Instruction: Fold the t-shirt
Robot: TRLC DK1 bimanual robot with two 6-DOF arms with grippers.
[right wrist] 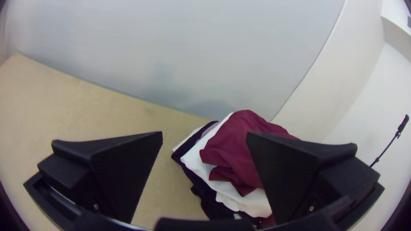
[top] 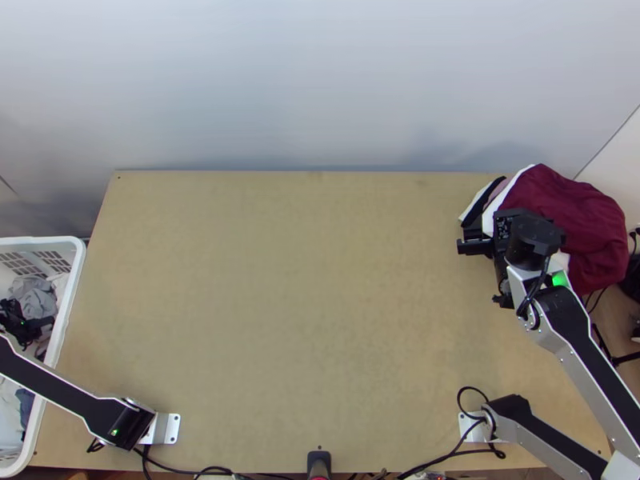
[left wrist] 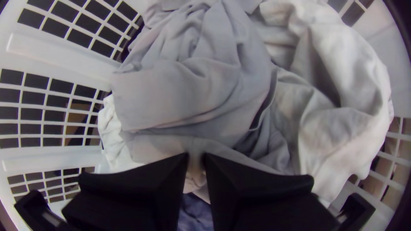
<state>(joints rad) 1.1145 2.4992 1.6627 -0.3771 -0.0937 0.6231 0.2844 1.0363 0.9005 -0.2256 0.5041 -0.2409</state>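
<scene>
Left wrist view: our left tool hangs narrowly parted over grey cloth, so we'd best widen it and pinch that alone, our right tool spread wide.

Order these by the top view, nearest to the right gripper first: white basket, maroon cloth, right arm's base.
From the right gripper:
1. Maroon cloth: right beside it, at the table's far right corner.
2. Right arm's base: at the near edge, right side.
3. White basket: across the table, at the left side.
</scene>
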